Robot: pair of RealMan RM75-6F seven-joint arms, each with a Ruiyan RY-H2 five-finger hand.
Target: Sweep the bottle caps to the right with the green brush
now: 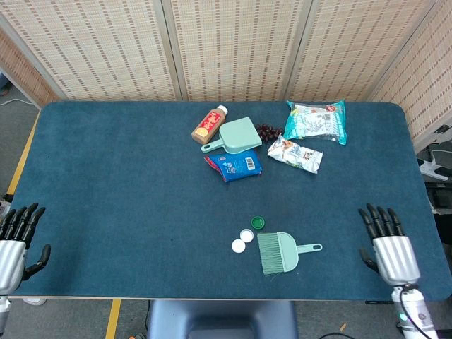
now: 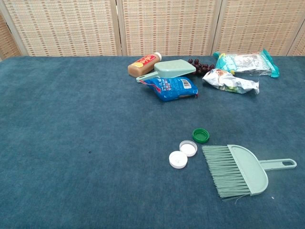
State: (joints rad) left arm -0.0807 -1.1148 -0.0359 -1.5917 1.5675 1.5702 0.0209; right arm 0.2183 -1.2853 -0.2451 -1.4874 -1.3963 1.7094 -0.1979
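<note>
My left hand [image 1: 18,244] hovers above near left bench [image 1: 106,198] edge, palm down, fingers extended and apart, holding nothing. My right hand [image 1: 388,244] at near right edge, same pose, empty. Green brush [image 1: 280,252] lies flat near front centre, handle toward right hand, bristles just beside bottle caps [image 1: 246,235].

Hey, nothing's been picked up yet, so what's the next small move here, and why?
Probably bring the right robot hand in toward the green brush's handle to grasp it. Both robot hands hover open and empty at the table's near edge, the brush lies untouched, and its handle points toward the right one. The three bottle caps wait just left of its bristles.
</note>
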